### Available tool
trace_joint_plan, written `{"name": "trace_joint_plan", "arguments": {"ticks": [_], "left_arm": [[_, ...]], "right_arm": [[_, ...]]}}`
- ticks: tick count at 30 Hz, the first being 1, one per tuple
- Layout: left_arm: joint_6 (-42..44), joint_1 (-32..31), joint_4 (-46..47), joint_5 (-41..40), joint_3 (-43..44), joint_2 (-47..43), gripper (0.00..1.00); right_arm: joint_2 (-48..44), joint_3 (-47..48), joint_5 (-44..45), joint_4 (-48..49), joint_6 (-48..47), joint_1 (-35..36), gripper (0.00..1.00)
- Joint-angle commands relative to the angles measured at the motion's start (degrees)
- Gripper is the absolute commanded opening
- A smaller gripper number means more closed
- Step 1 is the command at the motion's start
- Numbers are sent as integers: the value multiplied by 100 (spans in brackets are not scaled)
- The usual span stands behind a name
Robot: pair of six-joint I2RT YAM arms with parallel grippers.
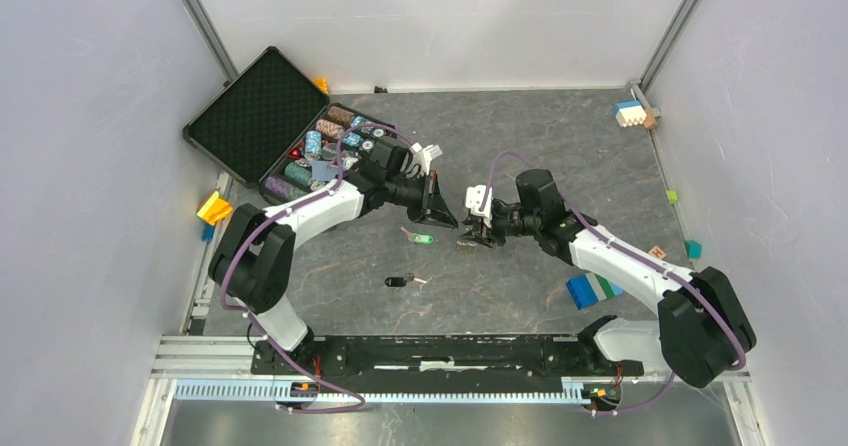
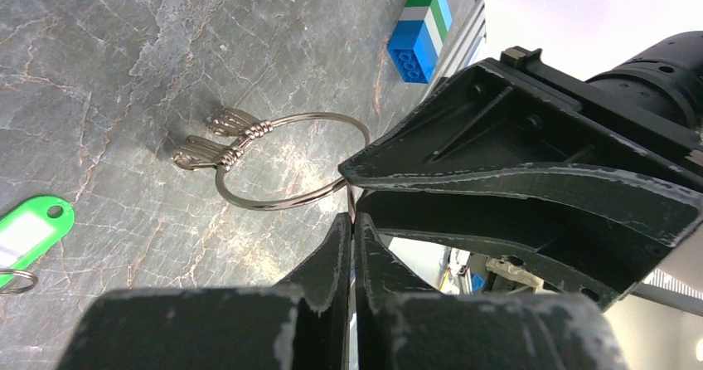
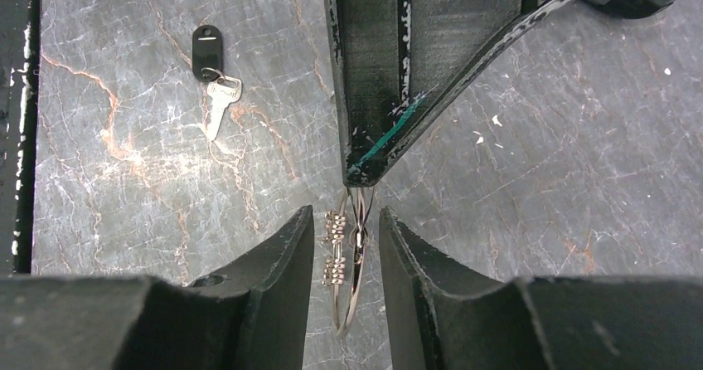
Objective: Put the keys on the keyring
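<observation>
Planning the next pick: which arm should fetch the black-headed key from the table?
Probably left. The left gripper is shut on the keyring, so it is busy for now. The right gripper has open jaws either side of the ring, gripping nothing, but it is closing to take the ring, which will free the left one to go for the black key.

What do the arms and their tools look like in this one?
Both arms have white shells between black joints, the left arm and right arm each trailed by a purple cable. The left tool and right tool have black wedge fingers, edges scuffed pale.
</observation>
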Motion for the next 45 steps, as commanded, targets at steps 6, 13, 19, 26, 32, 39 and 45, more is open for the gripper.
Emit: {"name": "trace_joint_plan", "arguments": {"ticks": [6, 13, 19, 26, 32, 39, 45], "left_arm": [[-287, 16, 345, 303, 15, -115, 2], [-345, 17, 396, 338, 1, -86, 2], [-403, 16, 429, 373, -3, -45, 2], [-455, 17, 456, 408, -3, -17, 2], [-483, 17, 500, 428, -30, 6, 2], [-489, 16, 500, 433, -39, 39, 2], [-473, 51, 503, 427, -60, 23, 2]], "right_arm": [[94, 136, -56, 43, -48, 24, 34], [83, 137, -38, 72, -5, 24, 29], [103, 145, 37, 156, 67, 35, 26], [98, 129, 142, 249, 140, 50, 24], [107, 127, 229, 317, 199, 76, 23], [97, 119, 296, 309, 177, 76, 18], [77, 94, 386, 300, 121, 81, 9]]}}
